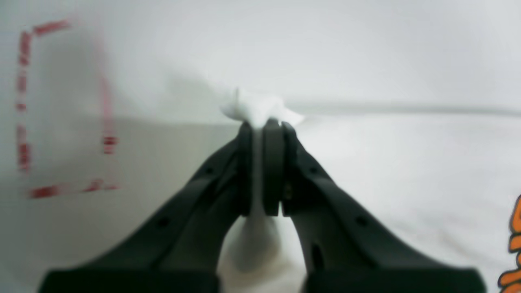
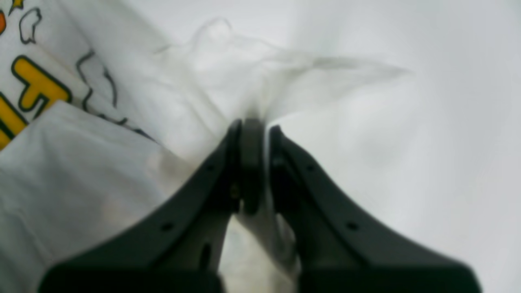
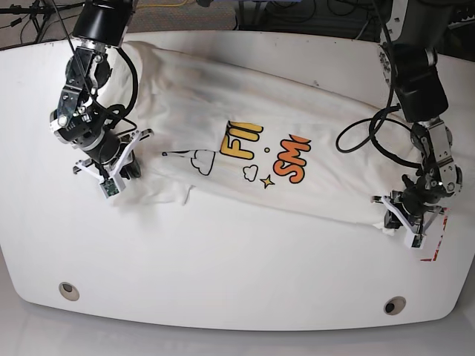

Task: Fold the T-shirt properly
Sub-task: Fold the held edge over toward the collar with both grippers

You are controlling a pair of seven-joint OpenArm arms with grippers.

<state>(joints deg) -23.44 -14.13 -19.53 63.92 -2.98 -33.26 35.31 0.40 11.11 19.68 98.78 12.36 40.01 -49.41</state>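
The white rounded worktop (image 3: 223, 289) has two small round metal discs (image 3: 68, 291) near its front edge, and behind it dark cables (image 3: 297, 11) lie on the floor. On the left of the base view, the right gripper (image 3: 122, 169) presses its jaws closed on a bunched edge of the white short-sleeved T-shirt (image 3: 223, 96), which lies spread across the worktop from one arm to the other, with the yellow and orange letters (image 3: 263, 152) facing up in the middle. On the right of this view, the left gripper (image 3: 407, 221) also has its jaws closed on a corner of the T-shirt, just beside a dashed red rectangle mark (image 3: 438, 241) on the worktop. The right wrist view shows the thin cloth pulled up into a peak above the jaws, and a yellow letter with cloud outlines, which the base view shows only small. The left wrist view shows white cloth squeezed between the pads, which is too small to tell from the base view.
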